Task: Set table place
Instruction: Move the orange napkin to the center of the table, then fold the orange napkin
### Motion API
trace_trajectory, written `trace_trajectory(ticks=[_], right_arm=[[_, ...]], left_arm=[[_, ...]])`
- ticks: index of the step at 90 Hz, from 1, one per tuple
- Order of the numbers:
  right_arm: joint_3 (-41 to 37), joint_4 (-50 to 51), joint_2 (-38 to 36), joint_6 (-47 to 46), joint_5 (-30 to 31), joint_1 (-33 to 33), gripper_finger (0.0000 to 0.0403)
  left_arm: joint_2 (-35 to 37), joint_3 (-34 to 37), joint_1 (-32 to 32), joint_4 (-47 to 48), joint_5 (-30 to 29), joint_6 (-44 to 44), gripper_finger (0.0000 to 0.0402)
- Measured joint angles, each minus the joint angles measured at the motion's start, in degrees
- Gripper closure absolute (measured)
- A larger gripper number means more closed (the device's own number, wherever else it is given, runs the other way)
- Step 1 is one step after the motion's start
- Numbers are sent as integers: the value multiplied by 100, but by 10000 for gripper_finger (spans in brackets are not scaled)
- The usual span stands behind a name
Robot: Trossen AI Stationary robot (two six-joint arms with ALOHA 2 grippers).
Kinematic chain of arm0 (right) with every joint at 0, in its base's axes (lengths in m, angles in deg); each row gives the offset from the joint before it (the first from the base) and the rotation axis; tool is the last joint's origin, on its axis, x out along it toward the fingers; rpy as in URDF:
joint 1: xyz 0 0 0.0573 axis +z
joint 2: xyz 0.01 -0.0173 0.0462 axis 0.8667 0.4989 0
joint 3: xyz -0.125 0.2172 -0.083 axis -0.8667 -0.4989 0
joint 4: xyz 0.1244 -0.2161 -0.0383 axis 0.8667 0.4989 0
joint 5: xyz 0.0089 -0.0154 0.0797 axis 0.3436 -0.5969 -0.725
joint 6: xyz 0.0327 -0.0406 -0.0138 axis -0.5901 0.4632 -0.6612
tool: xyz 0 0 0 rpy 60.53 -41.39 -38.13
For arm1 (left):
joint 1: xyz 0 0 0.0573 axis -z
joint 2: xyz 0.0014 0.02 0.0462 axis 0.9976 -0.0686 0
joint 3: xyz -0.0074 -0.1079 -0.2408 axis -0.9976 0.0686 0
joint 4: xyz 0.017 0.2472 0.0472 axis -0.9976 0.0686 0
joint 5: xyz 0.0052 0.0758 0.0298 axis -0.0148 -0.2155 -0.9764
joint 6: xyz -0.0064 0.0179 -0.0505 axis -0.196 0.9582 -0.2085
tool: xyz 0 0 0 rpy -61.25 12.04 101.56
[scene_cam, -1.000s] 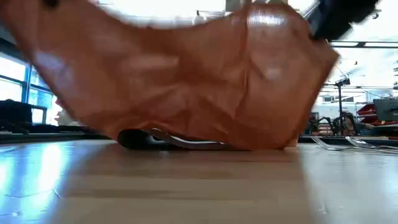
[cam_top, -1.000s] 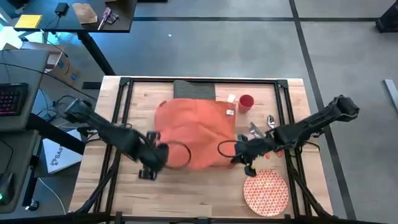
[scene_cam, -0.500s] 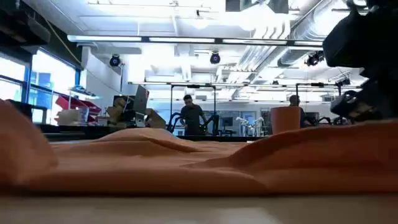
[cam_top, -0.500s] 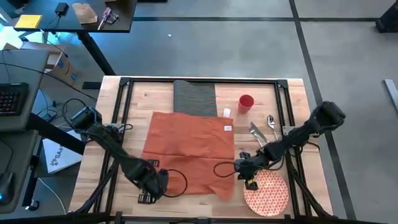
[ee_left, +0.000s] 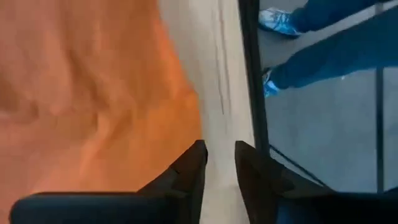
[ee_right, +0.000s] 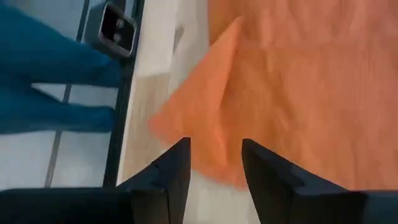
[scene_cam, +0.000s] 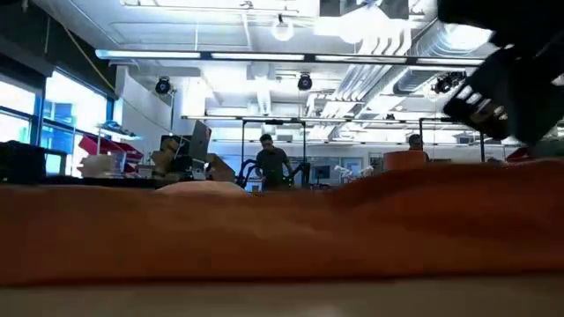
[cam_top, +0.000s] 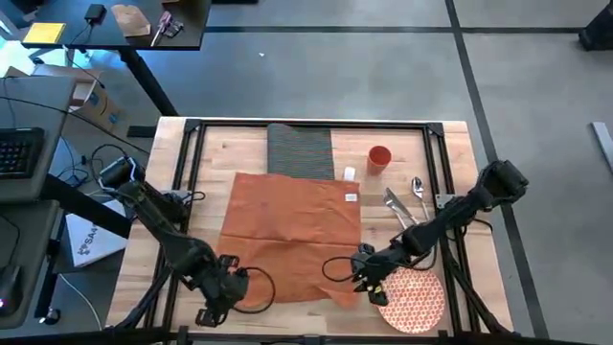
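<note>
**Napkin spread on table, both grippers low at its near corners**

Orange cloth napkin (cam_top: 290,233) lies flat at the centre of the butcher-block table (cam_top: 215,158), its far edge overlapping the dark ribbed placemat (cam_top: 299,149) at 12 o'clock. Left arm reaches from the table's 9 o'clock side down toward 7 o'clock, elbow bent, wrist low; the left gripper (cam_top: 218,299) sits just off the napkin's near-left corner. In the left wrist view its fingers (ee_left: 186,171) stand slightly parted over bare wood beside the cloth edge, gripping nothing. Right arm extends from 3 o'clock diagonally toward 5 o'clock, forearm nearly level with the tabletop; the right gripper (cam_top: 367,276) is at the napkin's near-right corner, which is folded over. In the right wrist view its fingers (ee_right: 171,168) are parted with cloth lying between them, released. Red-and-white patterned plate (cam_top: 412,299) rests at 5 o'clock, just beside the right gripper. Red cup (cam_top: 379,158) stands at 1 o'clock; fork (cam_top: 397,206) and spoon (cam_top: 418,187) lie at 3 o'clock.
</note>
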Motion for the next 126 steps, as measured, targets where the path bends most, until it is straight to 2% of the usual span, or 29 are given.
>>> trace_trajectory(ticks=[10,26,44,54,70,83,94,105,118,126], right_arm=[[120,-649,665,-276,-55,21,287],[473,-633,1368,-50,-825,225,310],[932,299,1160,-76,-877,287,324],[1300,1239,775,-22,-563,228,324],[1763,2784,233,41,238,96,324],[1790,3331,-296,-615,759,-176,324],[1760,3349,-737,-1231,1585,-361,324],[1756,3191,-953,-1602,2224,-504,324],[1756,2879,-1022,-1773,2407,-670,324],[1756,2737,-1012,-1910,2400,-780,324]], left_arm=[[121,0,-5,310,-361,-775,324],[167,0,-20,369,-709,-1610,332],[268,-22,-637,874,-910,-2976,334],[457,-22,-1342,1332,-952,-3074,334],[703,17,-2979,2267,-1039,-2035,334],[799,378,-4571,2098,-803,-663,333],[794,882,-5699,1805,-482,500,317],[767,1316,-6499,1383,-459,1582,286],[765,1704,-7195,631,-453,2670,248],[744,1916,-7521,201,-450,3182,238]])
